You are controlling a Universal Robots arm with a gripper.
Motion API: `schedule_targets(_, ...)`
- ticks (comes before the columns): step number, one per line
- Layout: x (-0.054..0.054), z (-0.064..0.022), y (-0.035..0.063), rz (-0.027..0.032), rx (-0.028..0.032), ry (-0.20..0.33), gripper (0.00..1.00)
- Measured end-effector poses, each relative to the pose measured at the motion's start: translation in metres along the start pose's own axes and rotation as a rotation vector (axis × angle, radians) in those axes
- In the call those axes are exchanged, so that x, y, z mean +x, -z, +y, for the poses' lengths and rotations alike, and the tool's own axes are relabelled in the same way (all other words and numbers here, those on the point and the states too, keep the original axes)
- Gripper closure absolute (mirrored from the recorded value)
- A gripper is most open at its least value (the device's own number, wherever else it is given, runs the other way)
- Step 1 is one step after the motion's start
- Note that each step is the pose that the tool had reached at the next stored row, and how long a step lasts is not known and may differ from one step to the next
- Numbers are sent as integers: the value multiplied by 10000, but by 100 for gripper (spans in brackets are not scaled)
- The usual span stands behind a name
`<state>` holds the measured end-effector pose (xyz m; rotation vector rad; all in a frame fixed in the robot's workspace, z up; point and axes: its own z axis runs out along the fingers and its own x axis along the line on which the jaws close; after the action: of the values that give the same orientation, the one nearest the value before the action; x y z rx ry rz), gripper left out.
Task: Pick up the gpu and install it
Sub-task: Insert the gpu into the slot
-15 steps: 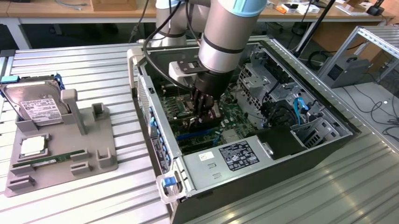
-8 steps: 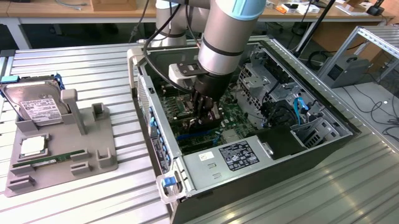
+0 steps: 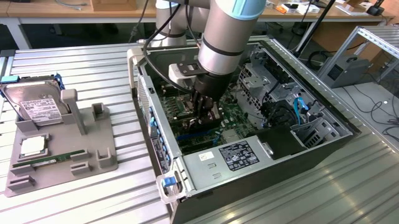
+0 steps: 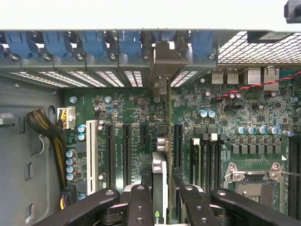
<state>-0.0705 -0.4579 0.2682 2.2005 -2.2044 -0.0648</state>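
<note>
The claw (image 4: 162, 197) grips the gpu (image 4: 160, 181) edge-on above the motherboard (image 4: 127, 113); misalignment with the slot risks jamming.

The exterior view looks down at a slant from some way off on the open computer case (image 3: 249, 140) lying on the desk (image 3: 74, 205). The wrist view looks straight down, close, probably from just above the hand (image 4: 162, 197). Both share the green motherboard (image 4: 127, 113).
</note>
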Motion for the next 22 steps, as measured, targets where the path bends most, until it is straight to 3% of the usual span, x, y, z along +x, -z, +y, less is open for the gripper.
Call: schedule_targets(22,6,-2,-46,-3,0,-32,73)
